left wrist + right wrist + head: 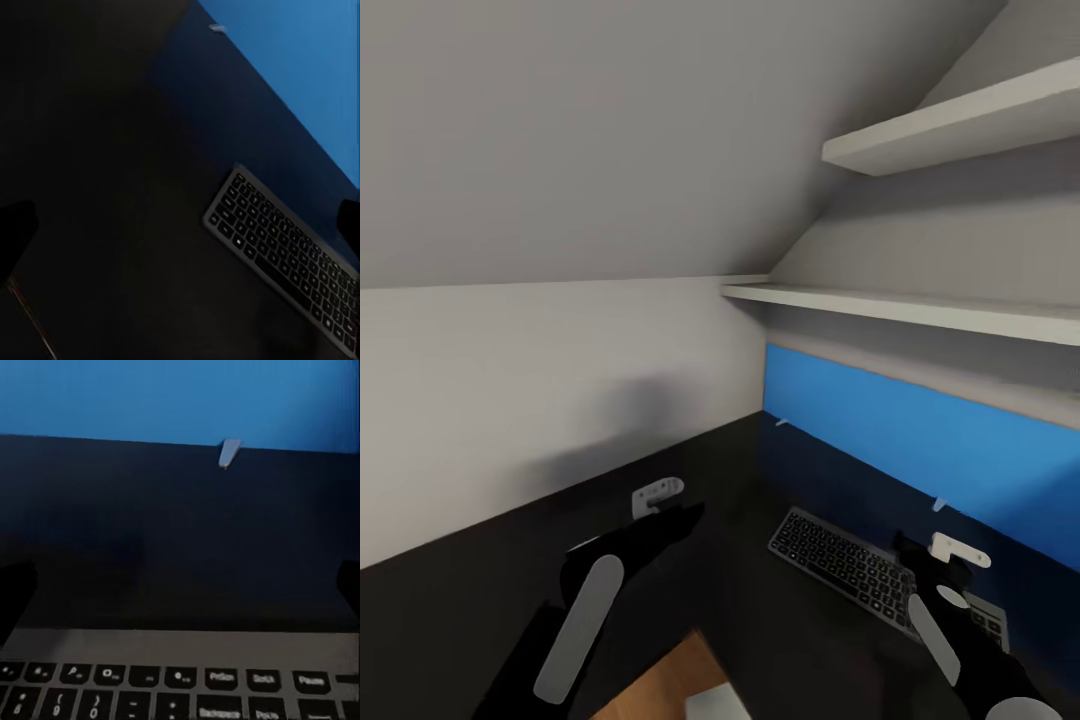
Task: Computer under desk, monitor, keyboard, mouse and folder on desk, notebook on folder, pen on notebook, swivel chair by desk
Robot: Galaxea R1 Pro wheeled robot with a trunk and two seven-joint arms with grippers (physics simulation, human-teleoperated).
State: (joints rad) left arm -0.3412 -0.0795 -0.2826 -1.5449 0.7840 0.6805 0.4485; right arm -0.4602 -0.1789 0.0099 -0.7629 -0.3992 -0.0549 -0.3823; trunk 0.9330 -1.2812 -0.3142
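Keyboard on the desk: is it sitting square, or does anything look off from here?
The keyboard lies flat on the black desk and square, roughly parallel to the blue back panel. The right gripper hovers over its far end. No monitor stands beside it in these views. Nothing looks spilled or damaged.

An L-shaped desk [510,560] with a glossy black top and blue back panel [920,440] carries a slim dark-keyed keyboard [840,560], lying flat near that panel.
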